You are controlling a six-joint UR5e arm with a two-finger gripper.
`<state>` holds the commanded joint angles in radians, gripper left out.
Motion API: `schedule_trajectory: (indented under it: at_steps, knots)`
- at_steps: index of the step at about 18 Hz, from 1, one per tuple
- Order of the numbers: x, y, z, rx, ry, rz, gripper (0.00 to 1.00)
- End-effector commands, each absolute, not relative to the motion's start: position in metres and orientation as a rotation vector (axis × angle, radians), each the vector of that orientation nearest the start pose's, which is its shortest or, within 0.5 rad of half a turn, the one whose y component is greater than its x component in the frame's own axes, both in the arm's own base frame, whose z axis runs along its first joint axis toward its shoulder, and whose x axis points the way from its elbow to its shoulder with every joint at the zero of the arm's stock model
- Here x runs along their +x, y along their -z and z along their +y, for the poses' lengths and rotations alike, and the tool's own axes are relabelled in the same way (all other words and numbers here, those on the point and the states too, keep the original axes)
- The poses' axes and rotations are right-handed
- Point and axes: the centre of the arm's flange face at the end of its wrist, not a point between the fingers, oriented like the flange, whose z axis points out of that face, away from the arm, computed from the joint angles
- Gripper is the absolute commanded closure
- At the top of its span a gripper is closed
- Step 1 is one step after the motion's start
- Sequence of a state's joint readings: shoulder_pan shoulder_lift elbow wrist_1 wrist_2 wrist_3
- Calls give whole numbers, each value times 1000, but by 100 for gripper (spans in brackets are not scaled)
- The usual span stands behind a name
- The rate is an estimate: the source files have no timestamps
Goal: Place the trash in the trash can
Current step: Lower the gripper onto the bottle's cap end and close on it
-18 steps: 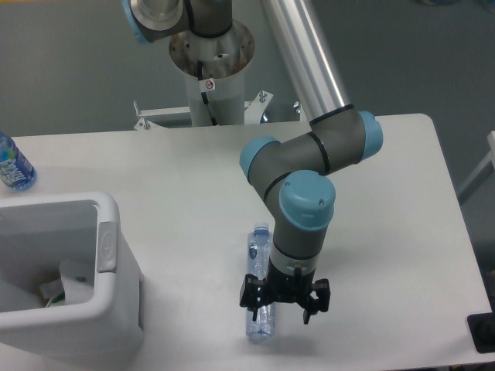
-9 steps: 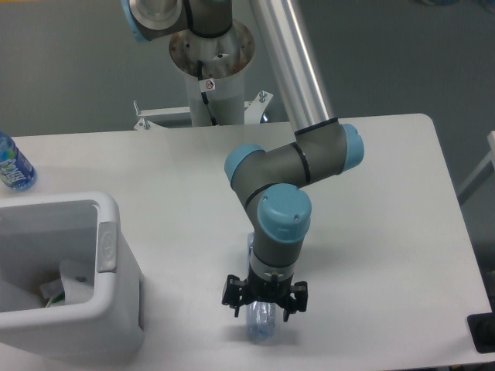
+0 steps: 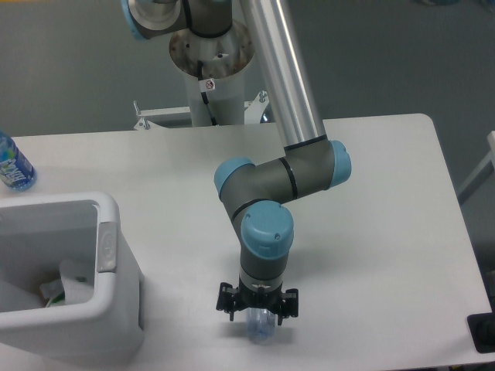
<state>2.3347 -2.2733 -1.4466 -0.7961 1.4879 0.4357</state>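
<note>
The slim clear plastic bottle (image 3: pixel 260 328) lies on the white table near its front edge; only its near end shows, the rest is hidden under the wrist. My gripper (image 3: pixel 257 308) points straight down over it, open, with a dark finger on either side of the bottle. Whether the fingers touch it cannot be told. The trash can (image 3: pixel 117 309), a large white bin with a pale oval tab on its right wall, stands at the front left. A white packet (image 3: pixel 74 277) lies inside it.
A bottle with a blue-green label (image 3: pixel 12 167) stands at the table's far left edge. The arm's base column (image 3: pixel 210 69) rises behind the table, and the arm's silver link slants down over the table's middle.
The gripper has slid left and lowered over the clear bottle, from beside it to straddling it. The wrist now covers most of the bottle.
</note>
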Motion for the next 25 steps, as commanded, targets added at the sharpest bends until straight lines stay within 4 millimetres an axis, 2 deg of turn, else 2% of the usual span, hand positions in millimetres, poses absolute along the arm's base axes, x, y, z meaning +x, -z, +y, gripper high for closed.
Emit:
schedule_trajectory:
  at_steps: [6,8,9,12,19,25]
  knots:
    - [-399,-184,617,-2928,-104,-477,3]
    - [-395,-185,619,-2928,-106,-471,18]
    - [-394,-186,620,-2927,-107,-468,23]
    - [-394,-187,619,-2928,-108,-466,30]
    - [-391,-188,618,-2930,-108,-464,37]
    - [-391,-198,617,-2920,-123,-460,42]
